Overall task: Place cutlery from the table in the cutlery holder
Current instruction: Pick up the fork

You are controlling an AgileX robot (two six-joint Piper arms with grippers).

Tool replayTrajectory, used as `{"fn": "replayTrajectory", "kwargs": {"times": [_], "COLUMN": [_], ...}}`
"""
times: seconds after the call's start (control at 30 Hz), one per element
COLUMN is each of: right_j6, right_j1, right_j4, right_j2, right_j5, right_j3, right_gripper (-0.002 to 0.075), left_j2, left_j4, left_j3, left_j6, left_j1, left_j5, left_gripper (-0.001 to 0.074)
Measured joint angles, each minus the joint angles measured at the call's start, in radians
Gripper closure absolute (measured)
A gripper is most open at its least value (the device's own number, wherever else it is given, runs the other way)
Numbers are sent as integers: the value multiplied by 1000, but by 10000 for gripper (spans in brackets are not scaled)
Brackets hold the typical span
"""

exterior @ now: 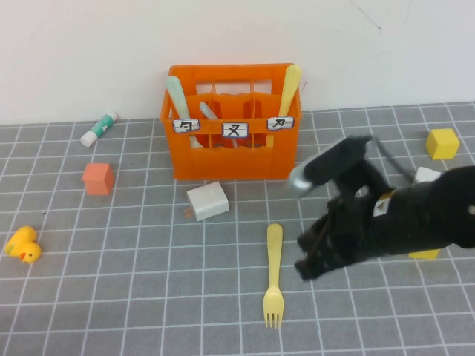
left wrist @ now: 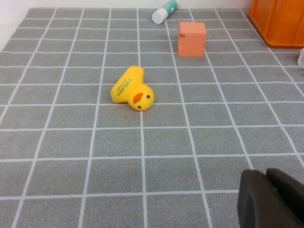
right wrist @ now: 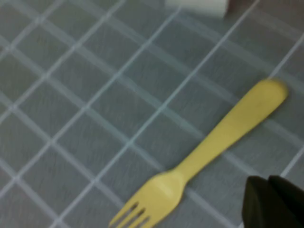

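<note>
Black right pincer (exterior: 310, 265), tips pressed together and gripping nothing, hangs low over the grey worktop (exterior: 133, 297) just to the right of the yellow fork (exterior: 274, 276). Fork lies flat, handle end toward the cutlery holder (exterior: 231, 122), tines toward the robot; right wrist view shows it whole and untouched, apart from the pincer tips.

Holder stands at the back edge and already carries a mint-green spoon (exterior: 179, 100), a grey piece (exterior: 209, 111) and a yellow knife (exterior: 289, 90). So the fork looks like the last piece out.

Judged needs for the pick: part the tips first, shift left until centred over the handle, set the tips across its narrow width, then descend. A flat thin handle may skid or pivot if pinched off-centre.

White block (exterior: 208, 200) sits between fork and holder; clear it on the carry.

Left pincer (left wrist: 270, 199), tips together and empty, parked near the yellow duck (left wrist: 132, 89).
</note>
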Motion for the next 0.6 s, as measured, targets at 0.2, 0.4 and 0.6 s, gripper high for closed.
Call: {"fn": "replayTrajectory", "kwargs": {"times": [0.2,0.4,0.6], "right_j6": [4,60,23], "right_j1": [0,2,17], "right_j4": [-88,-139,-13], "right_j2": [96,169,190], "right_j5": [258,459,460], "right_j3": [-136,-339,-451], "right_gripper": [727,727,727], "left_j2": [0,0,0], "left_j4": [-5,0,-5], "left_j3": [0,0,0], "left_j6": [3,3,3], "left_j1": [0,0,0], "left_j5": [0,0,0], "left_gripper": [736,736,736]}}
